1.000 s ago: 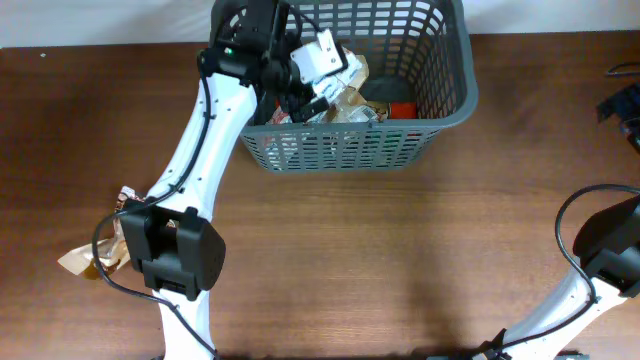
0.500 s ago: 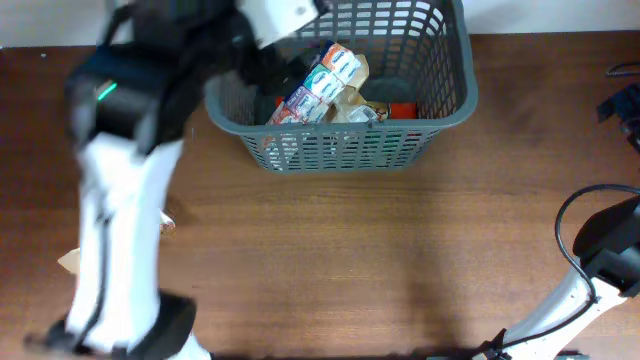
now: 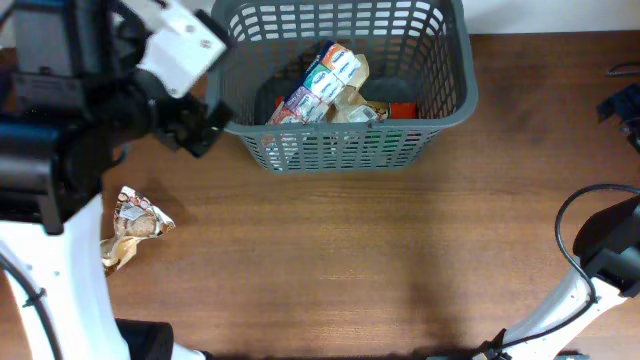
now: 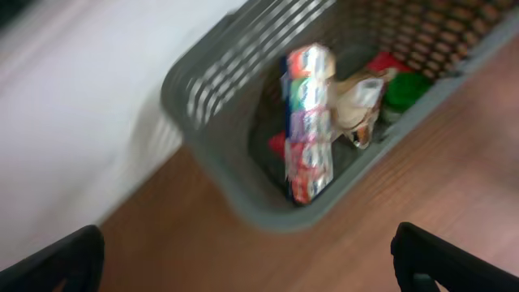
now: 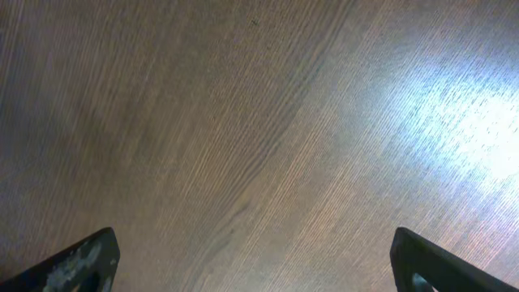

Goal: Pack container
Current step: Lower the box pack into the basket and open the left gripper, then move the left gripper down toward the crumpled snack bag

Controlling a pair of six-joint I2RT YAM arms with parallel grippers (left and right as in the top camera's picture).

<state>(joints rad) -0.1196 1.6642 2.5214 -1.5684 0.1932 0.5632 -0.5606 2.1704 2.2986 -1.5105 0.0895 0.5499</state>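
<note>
The dark grey lattice basket (image 3: 450, 95) stands at the table's far middle. In it lie a colourful striped packet (image 3: 320, 80), a tan crumpled bag (image 3: 350, 100) and a red item (image 3: 402, 108). My left gripper (image 3: 203, 125) is raised, left of the basket and outside it, open and empty. In the left wrist view the basket's rim (image 4: 235, 191) and the packet (image 4: 308, 122) lie ahead of the open gripper (image 4: 251, 268). My right gripper (image 5: 255, 268) is open and empty over bare wood. The right arm (image 3: 610, 260) is at the near right corner.
A crumpled snack bag (image 3: 130, 225) lies on the table at the left, below my left arm. My right gripper shows at the right edge. A white wall runs behind the basket (image 4: 73, 105).
My left gripper has come out of the basket, moving left and up, and the colourful packet stays inside. The snack bag at the left is now uncovered. The right arm has not moved.
</note>
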